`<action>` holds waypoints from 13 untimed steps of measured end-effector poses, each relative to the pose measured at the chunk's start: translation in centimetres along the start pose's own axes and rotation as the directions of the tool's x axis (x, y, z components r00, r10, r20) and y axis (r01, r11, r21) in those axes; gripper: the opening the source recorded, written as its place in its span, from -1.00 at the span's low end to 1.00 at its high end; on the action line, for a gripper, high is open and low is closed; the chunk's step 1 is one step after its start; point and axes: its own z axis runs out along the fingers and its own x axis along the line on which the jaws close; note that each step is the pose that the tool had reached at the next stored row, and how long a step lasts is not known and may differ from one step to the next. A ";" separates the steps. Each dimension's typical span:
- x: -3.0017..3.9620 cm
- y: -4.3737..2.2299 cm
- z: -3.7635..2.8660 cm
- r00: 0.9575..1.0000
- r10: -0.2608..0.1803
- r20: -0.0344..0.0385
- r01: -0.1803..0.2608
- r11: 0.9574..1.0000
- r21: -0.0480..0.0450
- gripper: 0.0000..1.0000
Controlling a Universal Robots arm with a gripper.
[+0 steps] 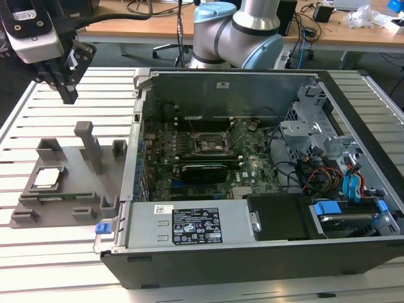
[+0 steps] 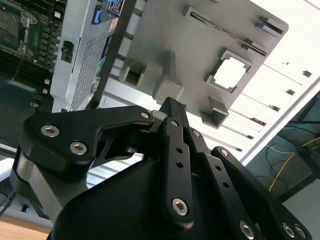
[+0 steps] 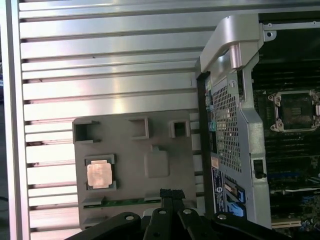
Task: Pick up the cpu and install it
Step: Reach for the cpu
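**Gripper shut and empty above the tray, cpu in its pocket**

Upper left of the exterior view: gripper (image 1: 68,96) pointing down, well above the slatted table (image 1: 63,252). Jaws closed tip to tip, nothing between them. Same closed tips in both wrist views, black fingertips (image 2: 172,106) together over the tray's edge.

Lower left of the exterior view: cpu (image 1: 50,177) lying flat in a square pocket of the grey tray (image 1: 69,167), silvery top up, well apart from the gripper. In both wrist views, seated in that same pocket and untouched.

Centre of the exterior view: open computer case (image 1: 214,88) just beside the tray, on the exterior view's right, with the silvery socket frame (image 1: 210,144) near the middle of the green board.

Upper centre: blue-and-silver robot arm (image 1: 240,28) behind the case.
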 end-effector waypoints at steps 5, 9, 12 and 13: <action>0.47 -0.04 -0.02 1.000 0.000 0.000 0.000 1.000 0.000 -0.79; 0.83 -0.06 -0.03 1.000 0.000 0.000 0.000 1.000 0.000 -0.79; 1.05 -0.08 -0.03 1.000 0.000 0.000 0.000 1.000 0.000 -0.79; 1.12 -0.08 -0.04 1.000 0.000 0.000 0.000 1.000 0.000 -0.79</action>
